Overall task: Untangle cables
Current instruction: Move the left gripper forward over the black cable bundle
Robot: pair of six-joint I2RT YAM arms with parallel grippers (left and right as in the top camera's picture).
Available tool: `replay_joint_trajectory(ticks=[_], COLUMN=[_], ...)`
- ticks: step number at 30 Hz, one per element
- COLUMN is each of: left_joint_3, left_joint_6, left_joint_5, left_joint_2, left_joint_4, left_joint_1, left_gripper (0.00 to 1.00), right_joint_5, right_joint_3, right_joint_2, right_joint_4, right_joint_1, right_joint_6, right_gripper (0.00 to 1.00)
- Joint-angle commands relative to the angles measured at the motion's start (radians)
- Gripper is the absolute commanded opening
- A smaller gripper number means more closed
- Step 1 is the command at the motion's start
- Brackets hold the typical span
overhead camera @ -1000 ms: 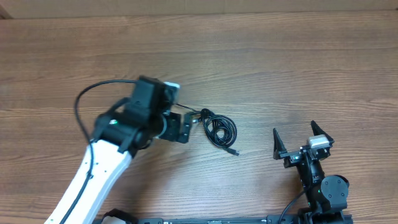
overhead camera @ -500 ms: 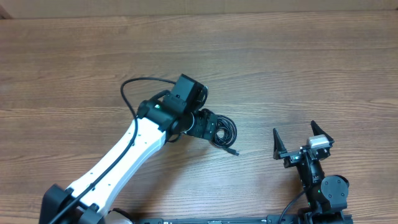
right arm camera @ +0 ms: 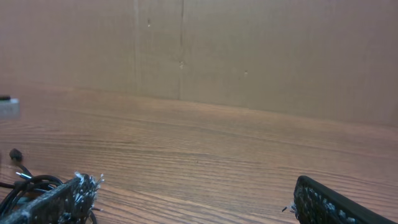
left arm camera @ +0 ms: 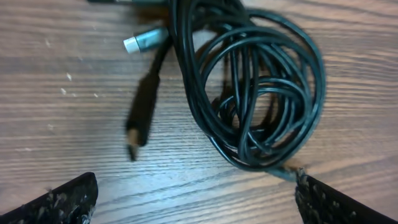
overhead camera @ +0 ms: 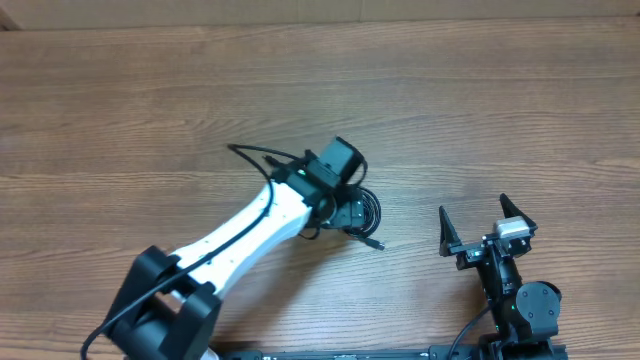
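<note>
Over the cables [left arm camera: 261, 93], light and limp, our left gripper [left arm camera: 198, 202] hangs open, empty; we'd pinch what seems a loose plug [overhead camera: 377, 243], near right.

The left arm [overhead camera: 250, 225] is stretching diagonally out from its base at the near left, its white link slanting up and to the right and its black wrist tipping downward. The left gripper [left arm camera: 198, 200] is pointing down with its jaws wide apart, only the two fingertips [left arm camera: 65, 200] showing at the bottom corners of the wrist view. The right arm [overhead camera: 520, 305] is sitting folded over its base at the near right. The right gripper [overhead camera: 473, 206] is pointing away from that base, its fingers [overhead camera: 447, 228] spreading wide.
</note>
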Motion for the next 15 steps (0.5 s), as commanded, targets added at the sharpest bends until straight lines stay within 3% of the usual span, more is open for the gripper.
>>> replay_joint_trajectory(ticks=[1,6,15], left_joint_3=[0.024,0.024,0.024], left_joint_6=[-0.115,-0.174,-0.175], left_joint_5=[-0.072,-0.088,-0.111], left_joint_2=[0.033,0.045,0.045], left_joint_4=[0.005,0.032,0.119], left_joint_1=[-0.008,-0.006,-0.006], left_gripper=[1.0,1.0,0.99], right_joint_5=[0.006,0.006,0.006], right_joint_3=[-0.01,-0.01,-0.01], right_joint_2=[-0.01,-0.01,-0.01], right_joint_4=[0.006,0.006,0.006], right_joint_1=[-0.003,-0.003,-0.003], right_joint_6=[-0.001,-0.001,-0.001], right_gripper=[1.0,1.0,1.0])
